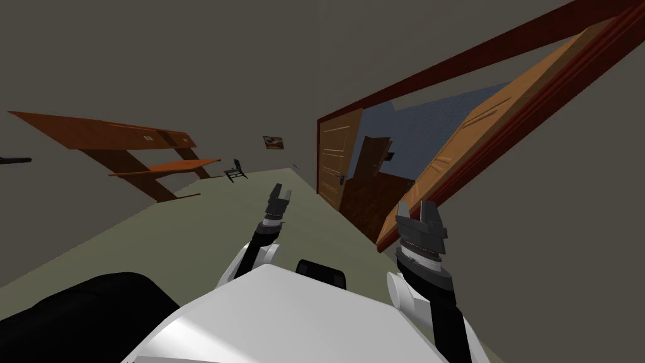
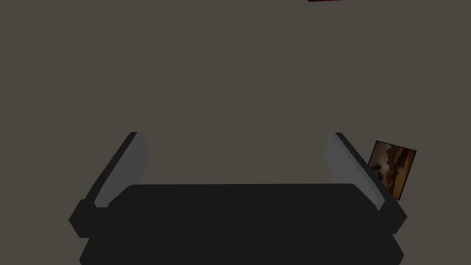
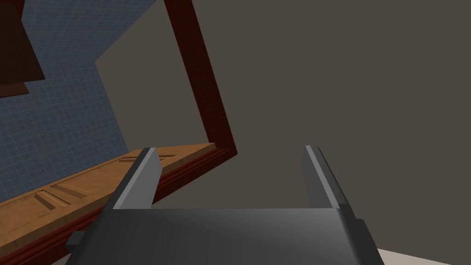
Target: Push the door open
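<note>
A dark red door frame [image 1: 441,69] opens in the wall on my right. A brown panelled door leaf [image 1: 497,120] stands swung inward along the frame's near side. In the right wrist view this door leaf [image 3: 83,188] lies against the red frame [image 3: 202,92]. A second brown leaf with a dark handle [image 1: 332,165] stands at the opening's far side. My right gripper [image 1: 423,211] is open close to the near leaf's lower end, and that gripper [image 3: 230,156] holds nothing. My left gripper [image 1: 280,192] is raised ahead of my chest, and this gripper [image 2: 235,142] is open and empty too.
Beyond the doorway are a blue tiled wall [image 1: 434,113] and a dark wood floor [image 1: 371,201]. A wooden desk with a shelf [image 1: 138,151] and a small dark chair [image 1: 235,170] stand at the far left. Olive floor [image 1: 208,214] runs ahead.
</note>
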Tool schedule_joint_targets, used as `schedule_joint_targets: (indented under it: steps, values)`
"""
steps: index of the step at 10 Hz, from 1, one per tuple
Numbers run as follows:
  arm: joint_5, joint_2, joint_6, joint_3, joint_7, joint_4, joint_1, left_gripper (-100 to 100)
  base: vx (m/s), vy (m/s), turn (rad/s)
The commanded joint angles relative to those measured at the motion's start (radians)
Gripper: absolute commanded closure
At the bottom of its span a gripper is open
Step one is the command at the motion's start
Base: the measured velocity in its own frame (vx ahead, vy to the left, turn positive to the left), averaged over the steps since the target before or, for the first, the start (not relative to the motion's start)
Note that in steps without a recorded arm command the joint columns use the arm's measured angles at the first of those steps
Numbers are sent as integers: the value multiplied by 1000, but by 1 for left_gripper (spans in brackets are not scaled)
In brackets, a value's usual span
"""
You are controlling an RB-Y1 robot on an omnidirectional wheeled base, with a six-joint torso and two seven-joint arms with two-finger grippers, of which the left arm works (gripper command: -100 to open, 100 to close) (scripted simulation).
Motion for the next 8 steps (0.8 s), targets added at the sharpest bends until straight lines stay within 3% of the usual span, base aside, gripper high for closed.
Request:
schedule_joint_targets:
  steps: [1,8]
  values:
    - [-1,8,1,-5,5,30,-19,-100,46,-98,-2]
    - [-4,37,4,-30,30,192,-121,-100,129,36,-33]
